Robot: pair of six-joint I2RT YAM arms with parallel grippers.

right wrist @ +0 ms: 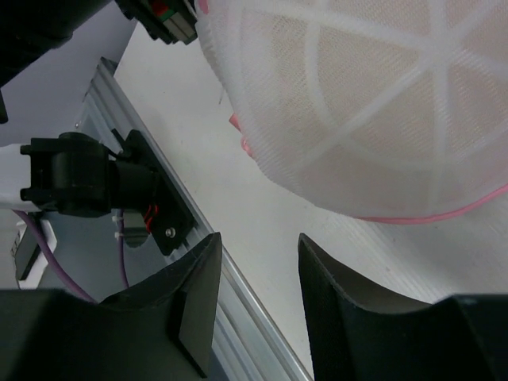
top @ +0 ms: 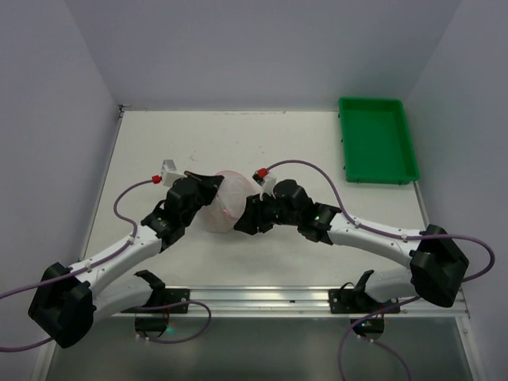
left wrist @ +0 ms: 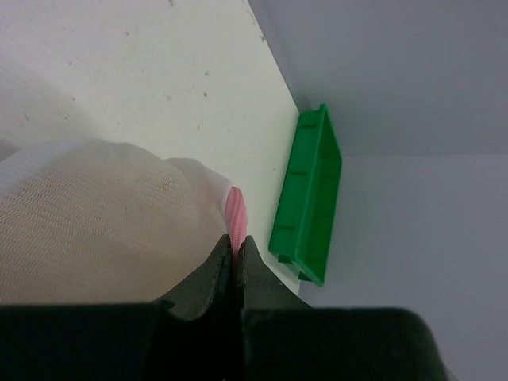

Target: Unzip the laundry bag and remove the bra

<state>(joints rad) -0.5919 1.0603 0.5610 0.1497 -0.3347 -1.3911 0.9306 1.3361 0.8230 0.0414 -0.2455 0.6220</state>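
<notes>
step in hand: unzipping. the zip does not look opened yet.

laundry bag (top: 225, 205) is held up above the middle of the table (top: 159, 143), between the two grippers and well apart from the green tray (top: 377, 141). bra (right wrist: 373, 163) is inside it, showing only as a beige tint through the mesh.

left gripper (left wrist: 236, 252): fingers pressed together, pinching the bag's pink zip edge at the tips. cannot tell whether it has the zip pull itself.

right gripper (right wrist: 258, 242): jaws partly apart with nothing between them. it is just beside the bag's lower side and appears clear of it in the wrist view.

judgement: the next move calls for the right gripper to take firm hold of the mesh body, so the left can draw the zip along the rim. risk: the soft bag slides or bunches instead of opening.
</notes>
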